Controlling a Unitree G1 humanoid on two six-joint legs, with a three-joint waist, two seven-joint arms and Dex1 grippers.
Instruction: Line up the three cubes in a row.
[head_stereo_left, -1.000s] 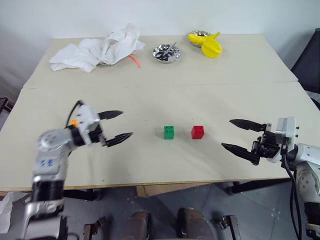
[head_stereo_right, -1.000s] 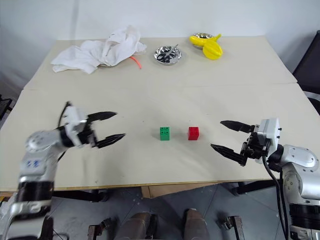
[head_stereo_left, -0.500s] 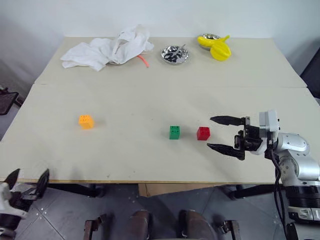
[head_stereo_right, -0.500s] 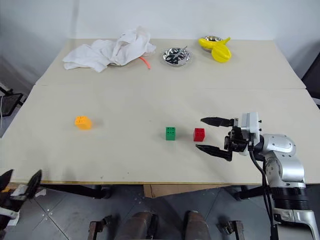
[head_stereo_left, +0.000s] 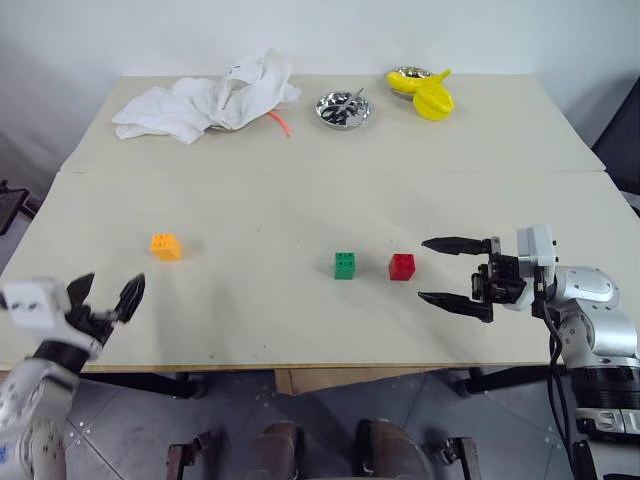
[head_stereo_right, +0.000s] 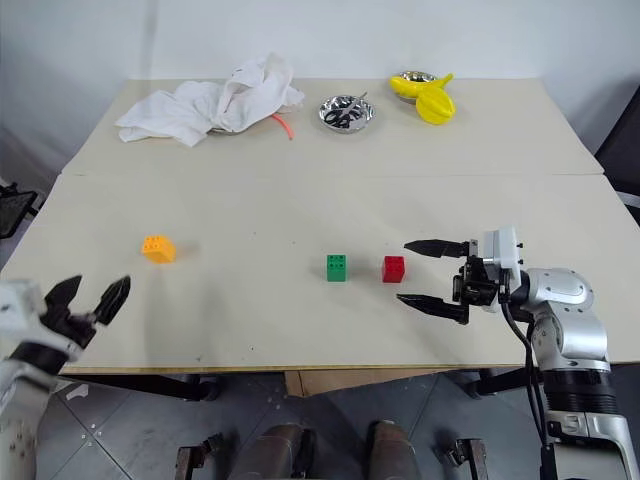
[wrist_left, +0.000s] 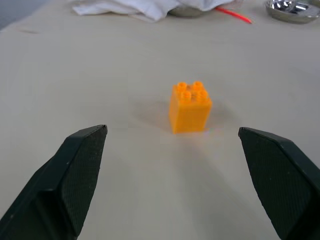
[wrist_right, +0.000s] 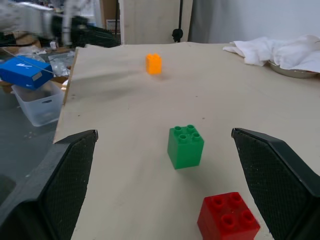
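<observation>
We are seeing the green cube (head_stereo_left: 344, 265) and red cube (head_stereo_left: 402, 266) standing studs-up side by side, the orange cube (head_stereo_left: 165, 245) well apart leftward. Our left gripper (head_stereo_left: 106, 298) and right gripper (head_stereo_left: 447, 271) are gaping, empty.

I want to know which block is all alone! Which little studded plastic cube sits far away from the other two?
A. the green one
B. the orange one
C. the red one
B: the orange studded plastic cube sits alone toward the robot's left, while the green cube and red cube sit close together.
</observation>
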